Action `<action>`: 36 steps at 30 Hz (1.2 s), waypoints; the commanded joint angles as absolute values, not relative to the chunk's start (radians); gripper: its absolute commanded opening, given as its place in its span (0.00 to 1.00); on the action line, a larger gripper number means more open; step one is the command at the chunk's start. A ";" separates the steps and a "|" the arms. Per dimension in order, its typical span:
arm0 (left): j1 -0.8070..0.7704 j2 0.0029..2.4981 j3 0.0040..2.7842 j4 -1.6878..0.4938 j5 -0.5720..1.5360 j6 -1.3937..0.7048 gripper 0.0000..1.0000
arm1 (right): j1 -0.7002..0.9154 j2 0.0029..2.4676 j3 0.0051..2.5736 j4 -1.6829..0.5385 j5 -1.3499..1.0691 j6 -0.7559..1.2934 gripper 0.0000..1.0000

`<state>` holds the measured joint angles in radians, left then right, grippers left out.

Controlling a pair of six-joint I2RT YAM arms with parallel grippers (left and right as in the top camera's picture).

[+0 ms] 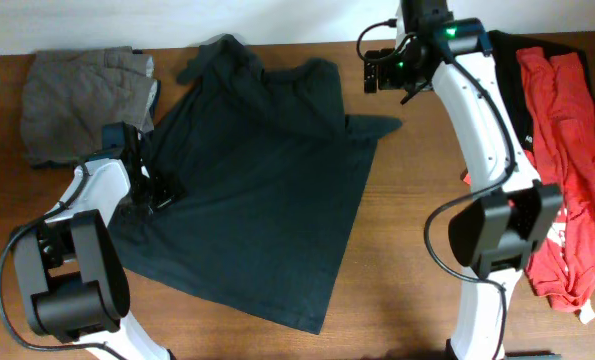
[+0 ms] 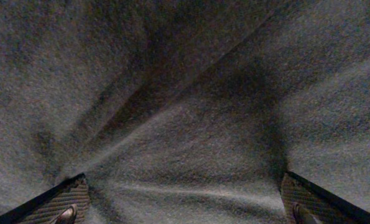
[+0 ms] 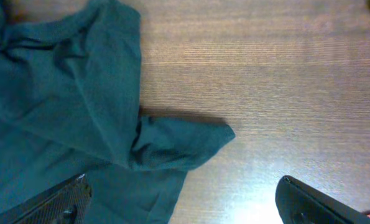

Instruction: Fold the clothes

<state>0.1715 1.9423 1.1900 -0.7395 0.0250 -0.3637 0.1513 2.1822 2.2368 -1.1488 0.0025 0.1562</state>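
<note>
Overhead view: the dark T-shirt (image 1: 262, 190) is lying spread out and skewed on the wooden table (image 1: 417, 220), its collar end pointing toward the far edge.
Sleeve (image 3: 178, 146): is sticking out from the dark T-shirt's right side onto bare wood, partly folded over itself.
Left gripper (image 1: 160, 190): is sitting low at the dark T-shirt's left edge, over the cloth.
Left jaws: are standing spread wide and released. In the left wrist view the fingers (image 2: 63, 202) are showing at the bottom corners, with wrinkled cloth filling everything between them and nothing pinched.
Right gripper (image 1: 385, 72): is hanging just beyond the dark T-shirt's upper right corner, near the sleeve.
Right jaws: are gaping wide and gripping nothing. In the right wrist view the fingers (image 3: 309, 202) are framing the sleeve tip and bare wood.
Grey garment (image 1: 82, 105): is lying folded just beside the dark T-shirt's upper left corner.
Red T-shirts (image 1: 567, 170): are lying heaped well to the right of the dark T-shirt, partly over a black garment (image 1: 507, 70).
</note>
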 commanded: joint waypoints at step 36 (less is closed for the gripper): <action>-0.162 1.609 1.078 -0.515 0.045 -0.297 0.99 | 0.077 2.257 2.225 -1.196 -0.034 -0.050 0.99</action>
